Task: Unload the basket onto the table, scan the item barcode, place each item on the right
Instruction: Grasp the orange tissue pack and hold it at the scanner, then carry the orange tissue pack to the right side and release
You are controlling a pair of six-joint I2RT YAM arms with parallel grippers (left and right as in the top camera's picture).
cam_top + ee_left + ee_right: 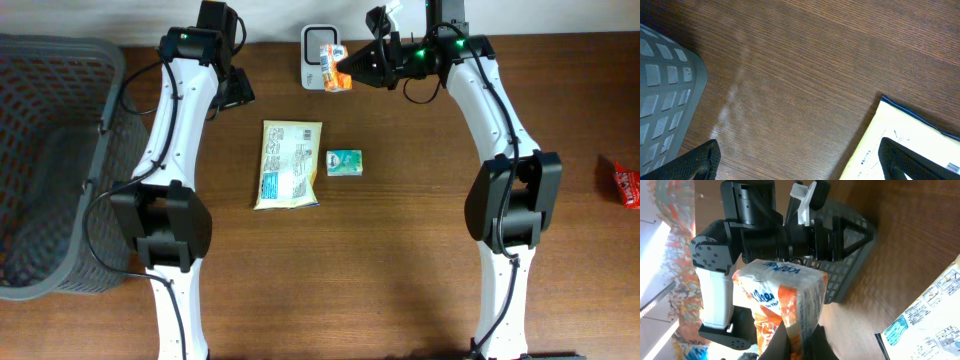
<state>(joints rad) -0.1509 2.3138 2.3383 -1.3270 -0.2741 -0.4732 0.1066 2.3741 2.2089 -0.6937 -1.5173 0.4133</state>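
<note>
My right gripper [356, 70] is shut on an orange and white packet [333, 64], holding it just in front of the white barcode scanner [318, 40] at the table's back edge. In the right wrist view the packet [782, 297] rises from between my fingertips [799, 341], with my left arm beyond it. My left gripper [236, 90] hangs open and empty over bare wood left of the scanner. In the left wrist view its jaws [807, 165] stand wide apart, the right finger [917, 160] above a corner of a yellow packet [910, 140].
A yellow packet [289, 165] and a small green box [344, 162] lie mid-table. A grey mesh basket [50, 160] fills the left side; its corner [665, 100] shows in the left wrist view. A red item [625, 185] lies at the right edge.
</note>
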